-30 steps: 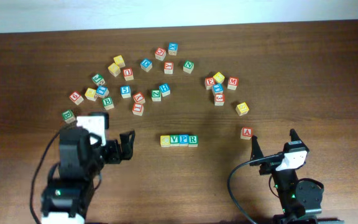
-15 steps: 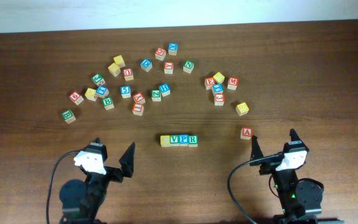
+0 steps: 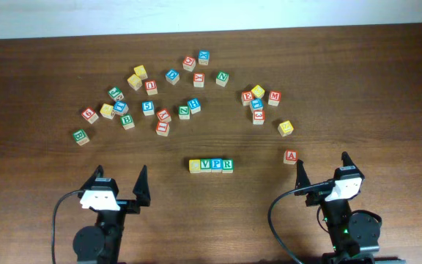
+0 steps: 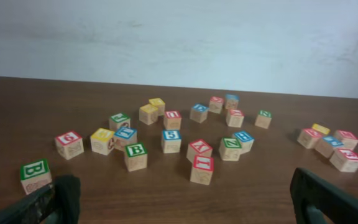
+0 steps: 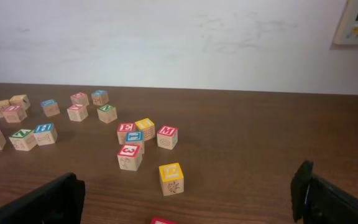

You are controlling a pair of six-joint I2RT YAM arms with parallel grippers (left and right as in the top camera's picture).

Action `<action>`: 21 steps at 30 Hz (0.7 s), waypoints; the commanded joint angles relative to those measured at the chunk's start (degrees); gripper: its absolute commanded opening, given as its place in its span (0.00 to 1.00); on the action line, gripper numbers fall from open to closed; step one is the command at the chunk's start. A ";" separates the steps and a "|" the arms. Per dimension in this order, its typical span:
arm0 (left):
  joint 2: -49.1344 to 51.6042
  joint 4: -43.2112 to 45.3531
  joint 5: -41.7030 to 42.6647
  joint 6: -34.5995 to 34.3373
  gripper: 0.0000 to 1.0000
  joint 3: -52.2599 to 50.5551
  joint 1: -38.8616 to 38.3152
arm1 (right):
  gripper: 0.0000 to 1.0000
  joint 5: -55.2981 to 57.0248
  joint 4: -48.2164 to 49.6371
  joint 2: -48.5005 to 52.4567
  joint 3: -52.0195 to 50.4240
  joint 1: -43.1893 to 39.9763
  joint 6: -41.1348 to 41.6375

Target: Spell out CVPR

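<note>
A row of four letter blocks [image 3: 211, 166] lies at the table's centre: a yellow block, then green V, blue P, green R. My left gripper [image 3: 119, 182] is open and empty, raised at the front left, well apart from the row. In the left wrist view its open jaws [image 4: 182, 202] frame bare wood, with scattered blocks beyond. My right gripper [image 3: 321, 168] is open and empty at the front right, just below the red A block [image 3: 291, 156]. In the right wrist view its open jaws [image 5: 188, 196] have a yellow block [image 5: 171, 178] between and beyond them.
Several loose letter blocks are scattered across the back of the table: a left cluster around a green B block [image 3: 81, 136], a middle group [image 3: 171, 95], and a right group near a red M block [image 3: 274, 97]. A yellow block [image 3: 286, 127] lies apart.
My left arm has drawn back from beside the row toward the table's front left edge, its gripper open. The right arm and the blocks have not moved.
</note>
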 commanded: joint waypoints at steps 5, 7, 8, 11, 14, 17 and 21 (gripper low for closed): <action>0.37 -0.63 -3.06 0.94 0.99 -0.28 -0.81 | 0.98 -0.35 -0.20 -0.59 -0.37 -0.42 -0.22; 0.35 -0.72 -4.20 0.94 0.99 -0.31 -0.79 | 0.98 -0.35 -0.20 -0.59 -0.37 -0.42 -0.24; 0.33 -0.74 -4.81 0.96 0.99 -0.31 -0.74 | 0.98 -0.35 -0.20 -0.59 -0.37 -0.42 -0.24; -0.35 -0.83 -4.76 6.45 0.99 -0.31 -0.66 | 0.98 -0.35 -0.20 -0.59 -0.37 -0.42 -0.24; -0.46 -0.83 -4.94 9.77 0.99 -0.31 -0.63 | 0.98 -0.35 -0.20 -0.59 -0.37 -0.42 -0.24; -0.46 -0.87 -4.94 9.73 0.99 -0.31 -0.66 | 0.98 -0.35 -0.20 -0.59 -0.37 -0.42 -0.24; -0.46 -0.87 -4.63 8.68 0.99 -0.31 -0.66 | 0.98 -0.35 -0.20 -0.59 -0.37 -0.42 -0.24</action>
